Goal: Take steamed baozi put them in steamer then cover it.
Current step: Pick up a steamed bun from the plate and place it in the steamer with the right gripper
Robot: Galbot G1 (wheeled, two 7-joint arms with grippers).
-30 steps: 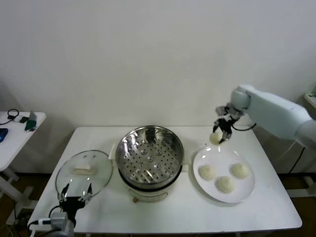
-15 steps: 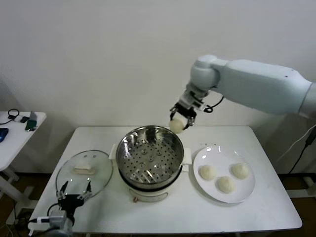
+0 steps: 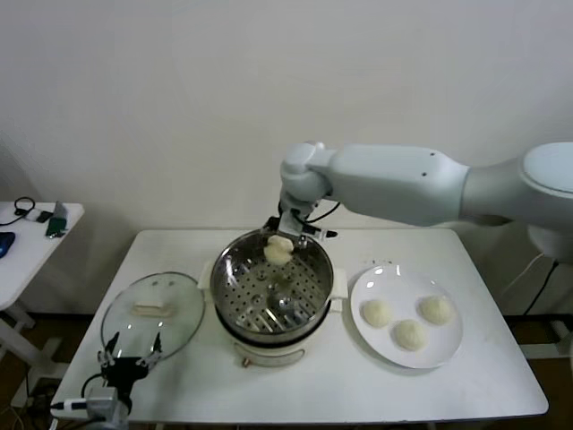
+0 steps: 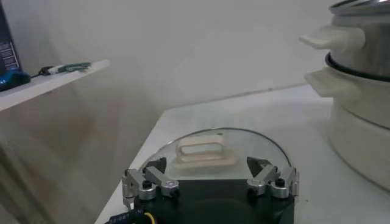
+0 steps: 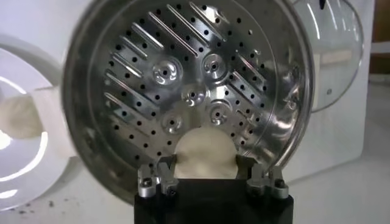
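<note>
Seen from the head, the right hand (image 3: 279,240) hangs over the far rim of the steamer (image 3: 271,285), clenched on one baozi (image 3: 277,251), while three more baozi (image 3: 408,334) lie on the white plate (image 3: 446,351) just to the steamer's right on the surface (image 3: 340,394). The right wrist view adds what the head view hides: the bun (image 5: 205,153) sits pinched between both fingers (image 5: 159,178), above the perforated bottom. The left hand (image 3: 131,351) waits low at the surface's near left edge; its wrist view shows it released, fingers (image 4: 145,181) spread, with the cover (image 4: 222,151) lying flat just beyond them beside the steamer.
</note>
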